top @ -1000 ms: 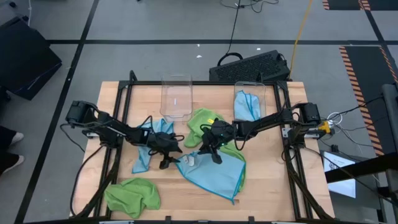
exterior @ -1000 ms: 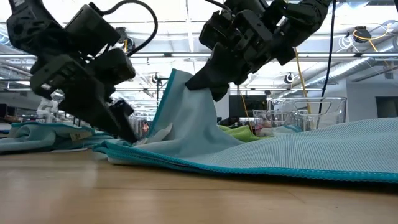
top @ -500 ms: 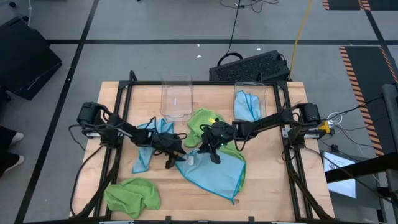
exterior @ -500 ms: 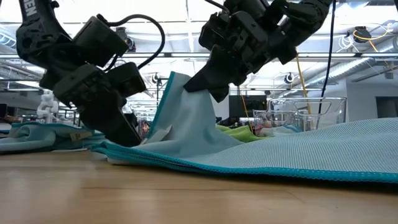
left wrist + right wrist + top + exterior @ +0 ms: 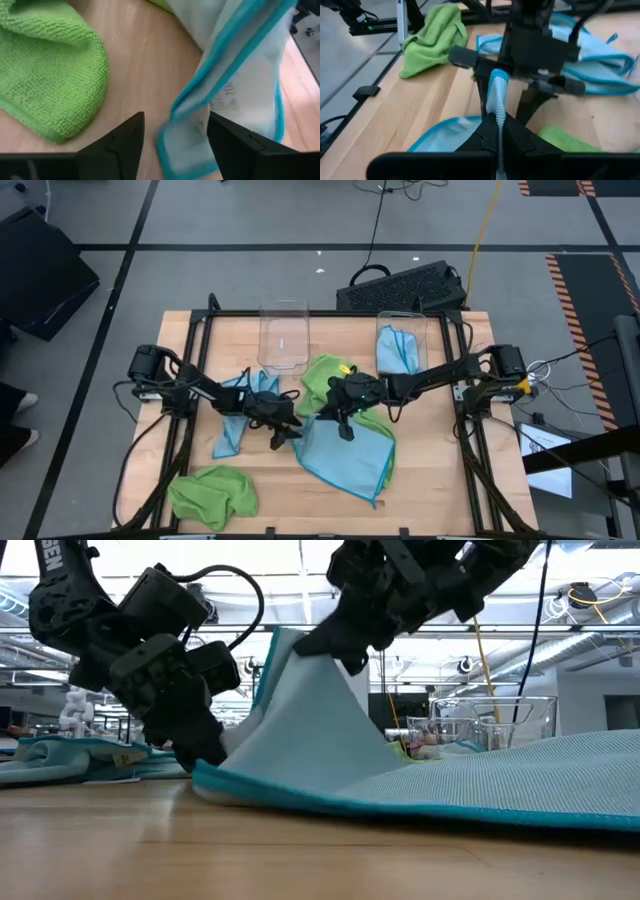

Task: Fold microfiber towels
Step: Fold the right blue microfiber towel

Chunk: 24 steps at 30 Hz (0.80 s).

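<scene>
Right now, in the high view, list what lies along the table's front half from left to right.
Crumpled green towel → left gripper → spread light blue towel, its edge lifted by the right gripper.

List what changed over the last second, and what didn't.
The left gripper moved in toward the right gripper and came down at the near corner of the light blue towel in the middle. The right gripper, jaws shut on that towel's edge, lifted it higher, so the cloth tents more steeply. The crumpled green towel at the front left, the blue towel in the clear bin and the empty bin did not move.
</scene>
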Each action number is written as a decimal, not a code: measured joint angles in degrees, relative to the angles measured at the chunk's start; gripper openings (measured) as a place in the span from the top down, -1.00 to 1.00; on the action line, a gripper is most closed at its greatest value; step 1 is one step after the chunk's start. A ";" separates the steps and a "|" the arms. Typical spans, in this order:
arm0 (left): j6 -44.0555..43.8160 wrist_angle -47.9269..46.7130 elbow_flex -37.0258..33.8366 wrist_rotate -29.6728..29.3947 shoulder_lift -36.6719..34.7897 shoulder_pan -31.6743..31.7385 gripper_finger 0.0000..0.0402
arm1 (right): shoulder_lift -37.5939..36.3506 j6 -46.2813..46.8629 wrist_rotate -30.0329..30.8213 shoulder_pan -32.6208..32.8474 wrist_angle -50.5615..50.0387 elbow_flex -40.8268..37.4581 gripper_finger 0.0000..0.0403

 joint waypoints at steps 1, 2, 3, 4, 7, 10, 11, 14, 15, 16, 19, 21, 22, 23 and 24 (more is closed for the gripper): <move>-0.32 0.33 0.00 0.17 0.25 -0.17 -0.09 | -0.65 -0.41 -0.02 -0.05 -0.54 0.00 1.00; -0.41 0.70 0.00 0.17 0.71 -0.26 -0.11 | -1.11 -0.93 -0.02 -0.10 -0.73 -0.01 1.00; -0.36 1.08 0.00 0.14 1.21 -0.41 -0.12 | -1.49 -1.28 -0.02 -0.15 -0.72 0.00 1.00; -0.35 1.55 0.00 0.14 1.47 -0.53 -0.13 | -1.94 -1.62 -0.04 -0.27 -1.15 0.00 1.00; -0.85 3.96 0.02 0.28 2.73 -0.66 -0.11 | -3.14 -2.63 -0.06 -0.43 -2.57 0.00 1.00; -3.06 5.58 0.00 -0.35 2.88 -0.27 -0.06 | -4.21 -2.65 -0.04 -0.67 -3.37 0.00 1.00; -3.67 6.52 0.00 -0.41 2.88 -0.09 -0.05 | -4.46 -2.66 -0.04 -0.67 -3.28 0.00 1.00; -4.96 9.24 0.00 -0.29 2.83 0.29 -0.02 | -5.14 -2.64 -0.04 -0.67 -3.14 0.00 1.00; -4.98 9.50 0.05 -0.13 2.83 0.30 0.00 | -5.31 -2.61 -0.04 -0.67 -3.05 0.02 1.00; -4.89 9.37 0.09 0.00 2.83 0.19 0.02 | -5.63 -2.45 -0.04 -0.67 -3.82 0.02 1.00; -4.12 7.76 0.09 0.27 2.83 0.06 0.13 | -5.86 -2.43 -0.05 -0.67 -3.83 -0.02 1.00; -3.65 6.69 0.09 0.31 2.83 0.08 0.24 | -5.97 -2.42 -0.04 -0.67 -4.15 -0.02 1.00; -3.47 6.17 0.09 0.55 2.81 0.11 0.30 | -6.05 -2.42 -0.06 -0.67 -4.35 -0.02 1.00; -3.30 5.71 0.09 1.05 2.81 0.15 0.36 | -6.11 -2.42 -0.06 -0.67 -4.28 -0.02 1.00; -3.25 5.33 0.09 1.50 2.81 0.12 0.42 | -6.17 -2.42 -0.06 -0.67 -4.19 -0.02 1.00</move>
